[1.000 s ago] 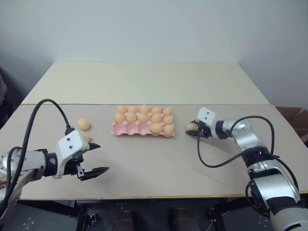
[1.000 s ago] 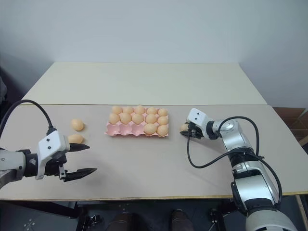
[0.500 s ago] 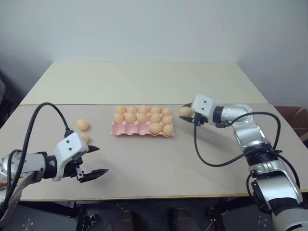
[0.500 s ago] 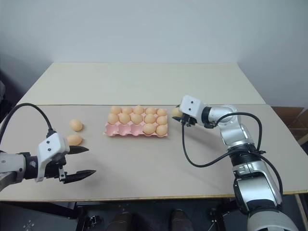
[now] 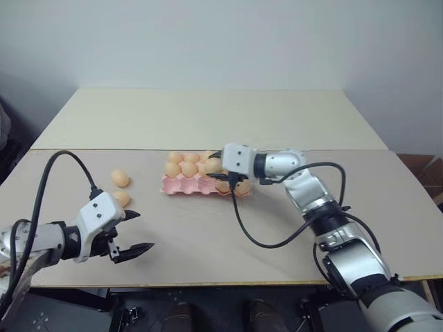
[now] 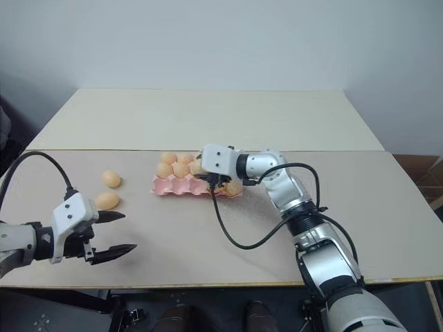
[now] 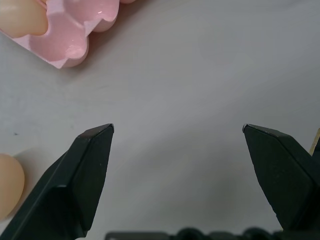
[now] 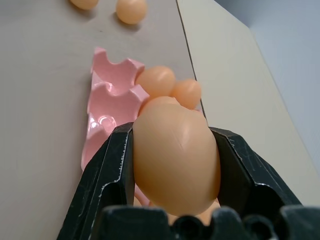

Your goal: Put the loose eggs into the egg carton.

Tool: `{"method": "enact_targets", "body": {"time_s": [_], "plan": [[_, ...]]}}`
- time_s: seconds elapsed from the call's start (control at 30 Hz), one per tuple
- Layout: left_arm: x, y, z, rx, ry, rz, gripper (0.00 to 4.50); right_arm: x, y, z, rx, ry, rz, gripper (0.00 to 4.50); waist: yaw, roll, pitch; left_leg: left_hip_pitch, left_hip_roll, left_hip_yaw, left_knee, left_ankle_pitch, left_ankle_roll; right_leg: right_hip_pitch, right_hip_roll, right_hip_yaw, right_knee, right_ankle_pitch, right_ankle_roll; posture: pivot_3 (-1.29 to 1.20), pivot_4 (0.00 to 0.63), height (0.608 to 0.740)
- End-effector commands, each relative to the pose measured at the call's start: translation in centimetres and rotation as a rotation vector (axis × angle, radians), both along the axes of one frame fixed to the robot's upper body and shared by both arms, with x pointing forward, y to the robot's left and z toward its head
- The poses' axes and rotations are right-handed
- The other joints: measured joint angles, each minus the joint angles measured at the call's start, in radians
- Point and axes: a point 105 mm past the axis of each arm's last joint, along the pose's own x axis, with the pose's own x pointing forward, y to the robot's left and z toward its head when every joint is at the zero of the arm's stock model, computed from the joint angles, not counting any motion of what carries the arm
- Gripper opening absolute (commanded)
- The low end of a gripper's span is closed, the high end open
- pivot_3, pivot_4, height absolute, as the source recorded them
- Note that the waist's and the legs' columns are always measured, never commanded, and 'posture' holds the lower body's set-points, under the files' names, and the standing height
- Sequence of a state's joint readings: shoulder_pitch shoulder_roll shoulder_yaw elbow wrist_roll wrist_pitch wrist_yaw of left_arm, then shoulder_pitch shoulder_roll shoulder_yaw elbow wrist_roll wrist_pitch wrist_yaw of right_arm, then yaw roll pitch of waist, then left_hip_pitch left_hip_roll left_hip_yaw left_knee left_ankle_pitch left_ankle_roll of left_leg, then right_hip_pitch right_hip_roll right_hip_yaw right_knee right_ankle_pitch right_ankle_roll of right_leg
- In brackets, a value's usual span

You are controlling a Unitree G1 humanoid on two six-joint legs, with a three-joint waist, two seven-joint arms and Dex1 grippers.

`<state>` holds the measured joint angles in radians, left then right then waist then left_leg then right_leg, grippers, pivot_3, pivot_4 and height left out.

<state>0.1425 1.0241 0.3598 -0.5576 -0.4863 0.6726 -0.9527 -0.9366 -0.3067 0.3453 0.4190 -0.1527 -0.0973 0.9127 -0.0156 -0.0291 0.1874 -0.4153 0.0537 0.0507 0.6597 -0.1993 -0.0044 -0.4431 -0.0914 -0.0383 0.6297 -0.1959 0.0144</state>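
We see the right claw (image 5: 220,168) clamped on an egg (image 5: 213,165), holding it over the pink carton (image 5: 181,184) at the centre of the head views. A second ago that claw sat at the right of the frame, low on the table (image 5: 291,228) and well clear of the carton, gripping the same egg; since then it has swung left across the frame and risen, so it now hangs above the carton's right half. The carton, the eggs in its cups and the two loose eggs at the left have not shifted.

The right wrist view shows what the head views cannot: the egg (image 8: 176,152) wedged between both black fingers (image 8: 105,180), with empty pink cups (image 8: 107,107) beyond it and two loose eggs (image 8: 131,10) farther off on the table. The left wrist view shows a carton corner (image 7: 65,42) with one egg in a cup, and the edge of a loose egg (image 7: 10,182) just beside one finger.

The right arm reaches in from the lower right, forearm bent left, claw pointing left and slightly down. The left claw (image 5: 130,231) hangs spread wide and empty above the table at lower left, unmoved. One loose egg (image 5: 122,198) lies just behind it, the other (image 5: 120,178) a little farther up.
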Motion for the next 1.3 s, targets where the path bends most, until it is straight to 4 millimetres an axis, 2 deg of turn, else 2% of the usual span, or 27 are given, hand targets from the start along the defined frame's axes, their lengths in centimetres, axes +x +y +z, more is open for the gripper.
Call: {"method": "enact_targets", "body": {"time_s": [0.03,0.23,0.5,0.7,0.9,1.1,1.3], "plan": [[-0.2,-0.1,1.0,0.01,-0.049,0.001,4.5,-0.1,0.7,0.9,0.028,-0.032,0.018,1.98,-0.001,0.0,0.0,0.0,0.0,0.0,0.0,0.0,0.0,0.0,0.0,0.0,0.0,0.0,0.0,0.0,0.15,0.74],[-0.5,0.2,0.9,0.016,-0.039,0.016,4.5,0.4,1.6,0.0,0.048,0.019,0.018,1.98,-0.003,0.0,0.0,0.0,0.0,0.0,0.0,0.0,0.0,0.0,0.0,0.0,0.0,0.0,0.0,0.0,0.15,0.74],[-0.7,0.6,1.0,0.025,-0.036,0.03,4.5,1.2,1.7,-0.1,0.066,0.004,0.001,4.47,-0.003,0.0,0.0,0.0,0.0,0.0,0.0,0.0,0.0,0.0,0.0,0.0,0.0,0.0,0.0,0.0,0.15,0.74],[-0.8,0.6,1.0,0.027,-0.036,0.036,4.5,1.0,1.0,0.4,0.077,-0.027,-0.007,4.47,-0.003,0.0,0.0,0.0,0.0,0.0,0.0,0.0,0.0,0.0,0.0,0.0,0.0,0.0,0.0,0.0,0.15,0.74],[-0.7,1.7,1.3,0.041,-0.057,0.097,4.5,-1.7,-1.4,1.5,0.085,-0.077,0.023,4.47,0.001,0.0,0.0,0.0,0.0,0.0,0.0,0.0,0.0,0.0,0.0,0.0,-0.001,0.0,0.0,0.0,0.15,0.74],[-0.8,4.4,1.7,0.075,-0.107,0.267,4.5,-4.4,-4.9,1.9,0.077,-0.056,-0.002,4.47,0.002,0.0,0.0,0.0,0.001,0.0,-0.001,0.0,0.0,-0.001,0.0,0.0,0.0,-0.001,-0.001,0.0,0.15,0.74],[-3.2,7.5,3.0,0.128,-0.117,0.442,4.5,-6.9,-8.3,1.0,0.024,0.013,-0.044,4.47,0.001,0.0,0.0,0.0,0.001,0.001,-0.001,0.0,0.0,-0.001,0.0,0.0,-0.001,-0.004,-0.006,0.0,0.15,0.74]]}}
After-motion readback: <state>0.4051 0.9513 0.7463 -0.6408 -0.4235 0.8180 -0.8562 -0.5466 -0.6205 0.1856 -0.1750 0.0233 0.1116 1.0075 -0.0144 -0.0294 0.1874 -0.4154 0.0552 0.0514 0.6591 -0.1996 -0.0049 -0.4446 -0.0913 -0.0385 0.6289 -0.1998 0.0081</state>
